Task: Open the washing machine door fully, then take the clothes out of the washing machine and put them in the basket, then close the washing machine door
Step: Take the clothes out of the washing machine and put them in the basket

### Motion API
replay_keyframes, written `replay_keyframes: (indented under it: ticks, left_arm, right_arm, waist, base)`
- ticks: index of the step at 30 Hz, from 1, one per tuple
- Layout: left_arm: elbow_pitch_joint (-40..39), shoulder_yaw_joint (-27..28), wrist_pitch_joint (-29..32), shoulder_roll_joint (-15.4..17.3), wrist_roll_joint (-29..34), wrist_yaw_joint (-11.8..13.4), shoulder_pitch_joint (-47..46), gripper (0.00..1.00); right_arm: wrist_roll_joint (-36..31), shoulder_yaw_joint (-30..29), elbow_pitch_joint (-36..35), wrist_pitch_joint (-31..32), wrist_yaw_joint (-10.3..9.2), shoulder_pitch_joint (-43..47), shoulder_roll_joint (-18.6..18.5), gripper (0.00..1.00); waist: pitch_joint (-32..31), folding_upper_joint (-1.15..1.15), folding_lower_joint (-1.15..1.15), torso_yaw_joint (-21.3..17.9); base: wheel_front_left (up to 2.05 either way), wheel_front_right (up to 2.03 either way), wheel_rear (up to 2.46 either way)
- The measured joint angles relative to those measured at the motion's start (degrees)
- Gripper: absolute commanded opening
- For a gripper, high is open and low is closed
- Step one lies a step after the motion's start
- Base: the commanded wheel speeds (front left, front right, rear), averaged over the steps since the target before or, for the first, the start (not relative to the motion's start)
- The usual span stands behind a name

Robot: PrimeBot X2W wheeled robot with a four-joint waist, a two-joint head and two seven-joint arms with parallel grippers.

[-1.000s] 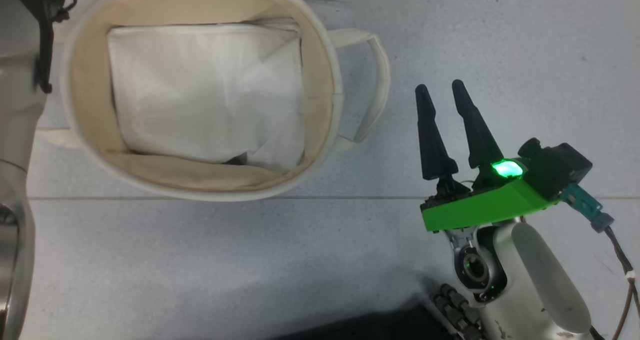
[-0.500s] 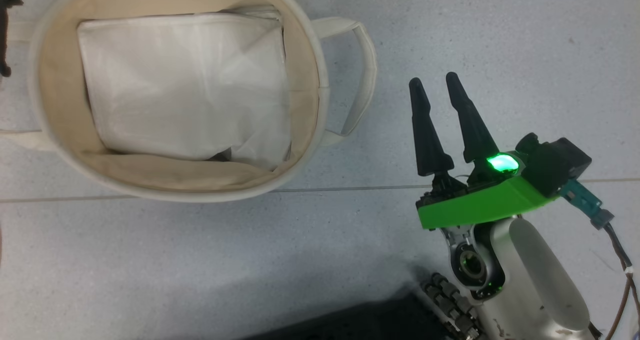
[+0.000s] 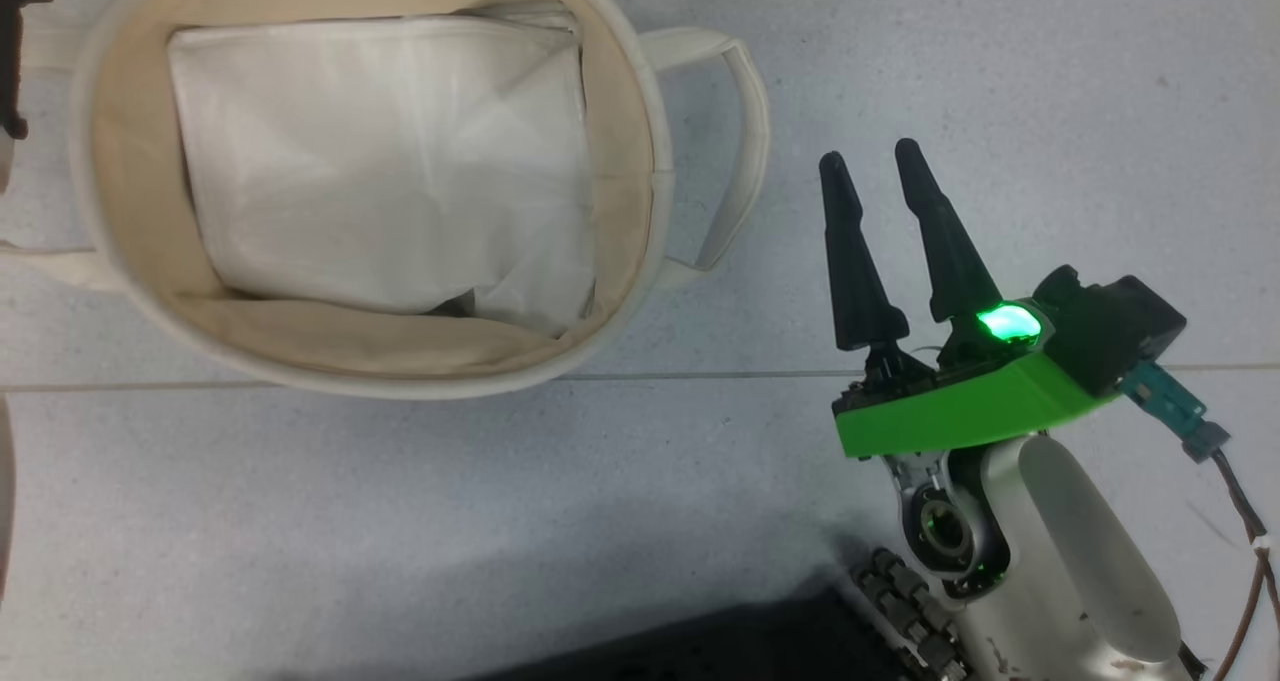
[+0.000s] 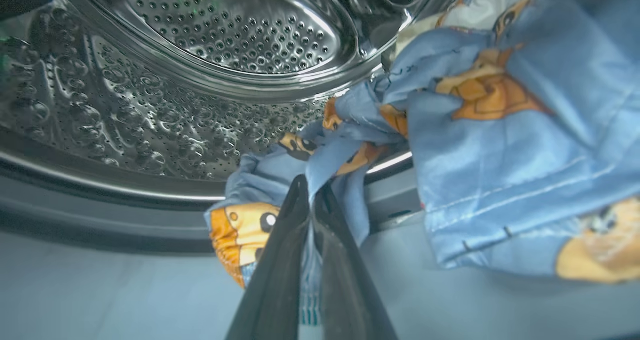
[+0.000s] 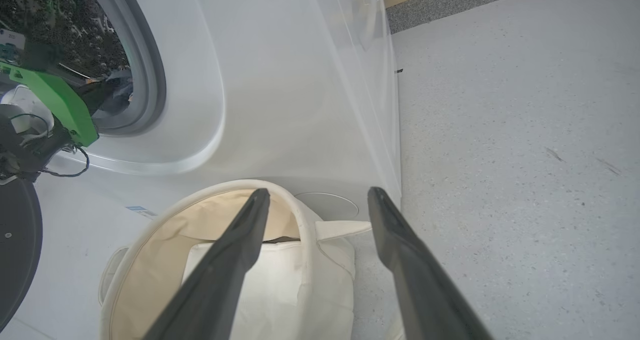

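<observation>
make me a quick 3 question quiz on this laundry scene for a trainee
1. True or false: the left claw is shut on the clothes.
2. What lies in the basket? A: a plain white folded sheet. B: a pair of shoes. C: nothing.
3. Fill in the blank: the right claw hangs over the floor beside the basket with its fingers ____ and nothing between them.

Key: 1 true; 2 A; 3 open.
</observation>
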Motion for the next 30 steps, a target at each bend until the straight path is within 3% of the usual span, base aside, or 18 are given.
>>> replay_keyframes:
  ticks: [7,15,30]
  left_arm:
    - [-5.5,3.7,-3.7,-1.9,-6.2,0.5,4.0,0.00]
    - [-31.0,5.1,-4.1,-1.6,-10.1,2.5,20.1,0.00]
    - [-64.2,6.5,-4.1,-2.0,-10.9,7.2,46.9,0.00]
  right_arm:
    - [-0.9,-0.4,0.5,0.0,0.00,0.0,0.0,1.00]
    - [-2.2,-1.0,2.3,0.0,0.00,0.8,0.0,1.00]
    - [-3.9,-2.7,6.2,0.0,0.00,9.8,0.0,1.00]
  waist:
    - [-3.3,0.00,0.00,1.1]
    - [-9.6,0.00,0.00,3.0]
    - [-25.2,0.01,-0.01,6.5]
  base:
    - [0.00,0.00,0.00]
    - [0.00,0.00,0.00]
    - [0.00,0.00,0.00]
